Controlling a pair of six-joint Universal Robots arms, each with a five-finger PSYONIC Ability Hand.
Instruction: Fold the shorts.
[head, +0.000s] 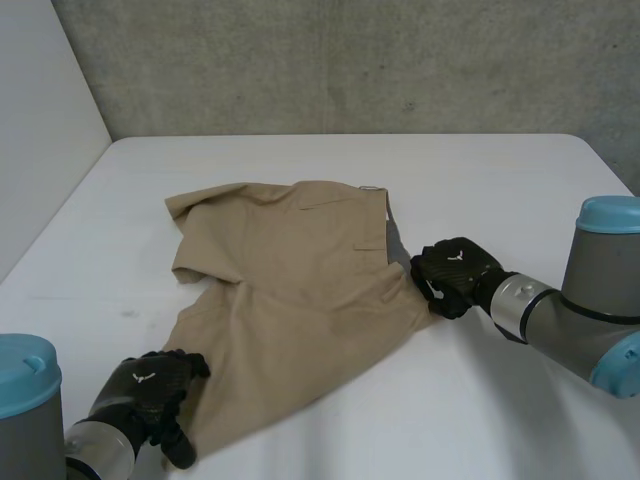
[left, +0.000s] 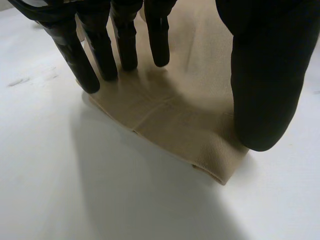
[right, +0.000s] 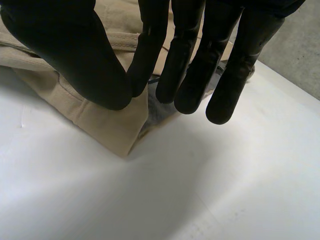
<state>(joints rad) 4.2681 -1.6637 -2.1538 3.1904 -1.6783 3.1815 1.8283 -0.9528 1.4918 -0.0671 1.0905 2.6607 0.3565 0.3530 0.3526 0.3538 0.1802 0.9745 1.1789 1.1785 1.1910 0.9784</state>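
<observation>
Tan shorts lie spread on the white table, waistband toward my right arm and legs toward my left. My left hand rests at the near leg's hem. Its fingers are straight and spread on the cloth, and its thumb sits on the hem's edge beside them. My right hand is at the near corner of the waistband. There its thumb and a curled finger pinch the cloth, with grey lining showing under the fingertips.
A concrete wall stands behind the table and a pale wall runs along its left side. Bare white table surrounds the shorts, with a strip along the far edge unoccupied.
</observation>
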